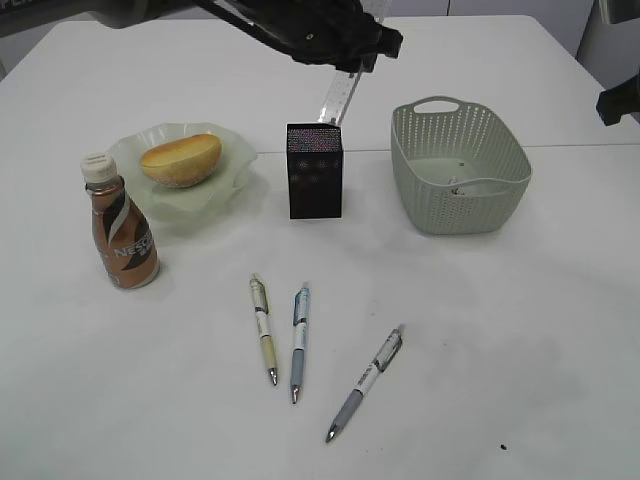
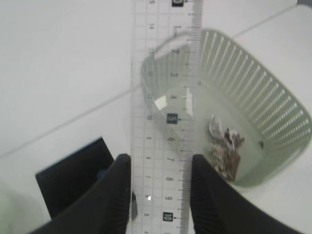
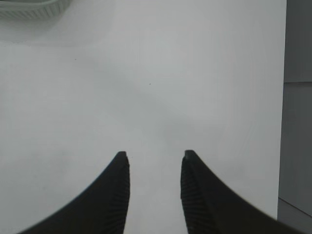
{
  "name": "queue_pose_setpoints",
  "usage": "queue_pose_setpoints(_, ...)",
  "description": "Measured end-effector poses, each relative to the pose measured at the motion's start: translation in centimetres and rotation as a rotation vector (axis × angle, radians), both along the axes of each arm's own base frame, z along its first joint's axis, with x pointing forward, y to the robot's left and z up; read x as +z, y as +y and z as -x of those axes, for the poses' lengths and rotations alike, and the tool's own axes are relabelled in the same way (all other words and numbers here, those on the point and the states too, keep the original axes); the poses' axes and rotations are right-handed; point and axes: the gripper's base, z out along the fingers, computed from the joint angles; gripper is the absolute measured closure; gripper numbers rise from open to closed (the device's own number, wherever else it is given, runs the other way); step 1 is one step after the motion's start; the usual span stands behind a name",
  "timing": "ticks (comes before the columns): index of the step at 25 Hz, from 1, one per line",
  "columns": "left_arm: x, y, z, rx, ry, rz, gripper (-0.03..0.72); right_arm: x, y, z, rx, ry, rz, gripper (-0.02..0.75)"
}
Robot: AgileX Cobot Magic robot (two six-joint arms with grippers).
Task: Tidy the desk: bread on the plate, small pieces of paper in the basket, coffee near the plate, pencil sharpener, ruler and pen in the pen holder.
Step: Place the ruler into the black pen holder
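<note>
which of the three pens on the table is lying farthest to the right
The grey-gripped pen, lying at a slant with its tip toward the lower left. The yellowish pen and the blue pen lie nearly side by side to its left.

- A robot test bench in a lab-like room: a plain white table (image 1: pixel 520 330) carries staged desk items.
- Black robot arm (image 1: pixel 300 35) reaches over it.
- Pens (image 1: pixel 298 342), pen holder (image 1: pixel 315 170), basket (image 1: pixel 460 165), bottled coffee (image 1: pixel 122 225) laid out.
</note>
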Motion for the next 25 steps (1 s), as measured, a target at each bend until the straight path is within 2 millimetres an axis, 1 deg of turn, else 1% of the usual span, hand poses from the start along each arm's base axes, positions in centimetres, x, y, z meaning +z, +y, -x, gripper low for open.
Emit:
queue_pose_setpoints(4,1.3,-0.4,-0.7,-0.017,-0.159,0.051,0.432,0.0,0.0,0.0,0.0,0.0,0.0,0.446)
queue_pose_setpoints(7,1.2,-0.7,-1.0,-0.038,-0.258,0.084,0.432,0.0,0.0,0.0,0.0,0.0,0.0,0.446)
queue_pose_setpoints(9,0.5,-0.8,-1.2,-0.052,-0.305,0.112,0.432,0.0,0.0,0.0,0.0,0.0,0.002,0.446)
queue_pose_setpoints(14,-2.2,-0.8,-1.3,-0.084,-0.397,0.183,0.432,0.0,0.0,0.0,0.0,0.0,0.002,0.446)
queue_pose_setpoints(17,-3.6,0.2,-1.7,-0.076,-0.433,0.215,0.432,0.0,0.0,0.0,0.0,0.0,0.002,0.446)
queue_pose_setpoints(23,-4.7,3.5,-3.3,0.019,-0.477,0.313,0.432,0.0,0.0,0.0,0.0,0.0,0.002,0.446)
queue_pose_setpoints(25,-5.0,3.6,-3.4,0.028,-0.475,0.32,0.432,0.0,0.0,0.0,0.0,0.0,0.002,0.446)
